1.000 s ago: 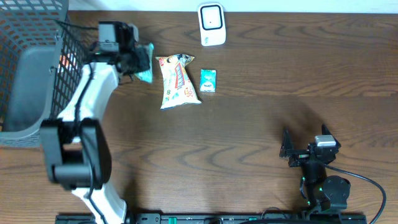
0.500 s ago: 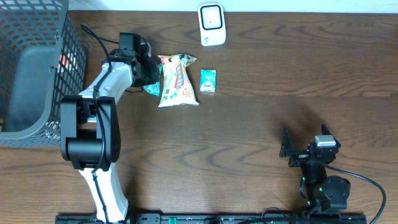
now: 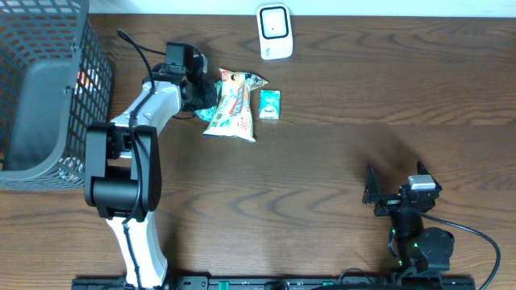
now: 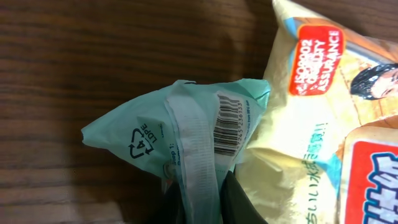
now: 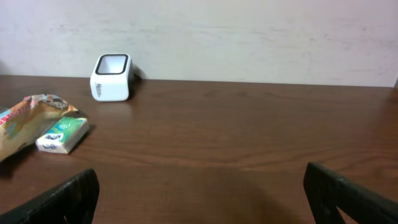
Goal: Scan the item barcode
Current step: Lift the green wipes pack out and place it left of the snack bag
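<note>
Left wrist view puts the left gripper (image 4: 205,200) at the bottom edge, its dark jaws pinched shut on the lower end of a mint-green crinkled plastic packet (image 4: 180,134) — a thin, soft pouch with a white seam strip down its middle and a recycling triangle printed beside it. A black barcode (image 4: 229,121) sits on the packet's upper right flank, its bars stacked along the packet's long axis, which runs away from the gripper. That corner of the packet presses against a yellow foil snack bag (image 4: 317,137), glossy and puffed, lying on the dark wooden surface (image 4: 93,56). Overhead, the white box-shaped scanner (image 3: 274,31) stands at the far edge, beyond the snack bag and off to the right of the held packet; a small green-and-white carton (image 3: 270,104) lies just right of the bag, short of the scanner. The left arm is by far the nearer one — the right gripper (image 3: 372,193) rests well apart near the front edge, jaws spread wide and empty. As I judge it, the coming move must set the packet down beside the bag and open the left jaws to let it go
</note>
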`<state>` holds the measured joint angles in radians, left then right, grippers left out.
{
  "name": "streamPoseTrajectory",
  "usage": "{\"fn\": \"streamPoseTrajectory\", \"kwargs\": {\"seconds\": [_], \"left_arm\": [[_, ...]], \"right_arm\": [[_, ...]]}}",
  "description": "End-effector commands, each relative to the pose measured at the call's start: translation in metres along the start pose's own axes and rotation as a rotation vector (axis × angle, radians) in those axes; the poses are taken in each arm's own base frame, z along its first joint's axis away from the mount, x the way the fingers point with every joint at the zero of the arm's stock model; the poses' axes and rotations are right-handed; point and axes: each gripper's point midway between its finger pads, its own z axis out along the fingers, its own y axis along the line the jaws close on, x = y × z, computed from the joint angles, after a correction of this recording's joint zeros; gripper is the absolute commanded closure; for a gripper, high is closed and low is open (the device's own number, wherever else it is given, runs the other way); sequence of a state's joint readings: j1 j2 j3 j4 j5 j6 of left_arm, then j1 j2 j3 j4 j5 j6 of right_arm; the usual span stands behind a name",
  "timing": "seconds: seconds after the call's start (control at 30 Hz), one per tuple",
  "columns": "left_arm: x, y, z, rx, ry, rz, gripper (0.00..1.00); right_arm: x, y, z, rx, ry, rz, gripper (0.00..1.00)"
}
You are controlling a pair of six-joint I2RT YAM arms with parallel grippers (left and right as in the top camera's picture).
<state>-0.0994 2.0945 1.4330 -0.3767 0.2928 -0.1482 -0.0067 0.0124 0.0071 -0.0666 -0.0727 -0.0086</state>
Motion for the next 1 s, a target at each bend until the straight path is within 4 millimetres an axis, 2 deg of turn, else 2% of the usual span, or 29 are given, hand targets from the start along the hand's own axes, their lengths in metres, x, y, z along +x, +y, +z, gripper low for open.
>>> {"fn": "streamPoseTrajectory", "kwargs": {"seconds": [0.0,0.07,0.17,0.33,0.43,0.53,0.67,0.73,0.83,0.97], "left_arm": [[-0.023,-0.001,-0.032,0.005,-0.075,0.016,0.92],[-0.028,-0.001,-0.042,0.001,-0.096,0.028,0.92],[-0.036,0.011,-0.056,-0.084,-0.131,0.045,0.89],[-0.023,0.014,-0.056,-0.099,-0.082,0.035,0.83],[-0.018,0.015,-0.056,-0.103,-0.062,0.03,0.71],[-0.017,0.016,-0.056,-0.104,-0.055,0.029,0.52],[-0.018,0.015,-0.057,-0.103,-0.06,0.03,0.5],[-0.025,0.012,-0.064,-0.099,-0.084,0.035,0.5],[-0.047,0.003,-0.089,-0.087,-0.17,0.057,0.5],[-0.088,-0.007,-0.151,-0.077,-0.372,0.117,0.5]], "right_arm": [[0.0,0.001,0.0,-0.004,0.0,0.0,0.01],[0.0,0.001,0.0,-0.004,0.0,0.0,0.01],[0.0,0.001,0.0,-0.004,0.0,0.0,0.01],[0.0,0.001,0.0,-0.004,0.0,0.0,0.01],[0.0,0.001,0.0,-0.004,0.0,0.0,0.01],[0.0,0.001,0.0,-0.004,0.0,0.0,0.01],[0.0,0.001,0.0,-0.004,0.0,0.0,0.01],[0.0,0.001,0.0,-0.004,0.0,0.0,0.01],[0.0,0.001,0.0,-0.004,0.0,0.0,0.01],[0.0,0.001,0.0,-0.004,0.0,0.0,0.01]]}}
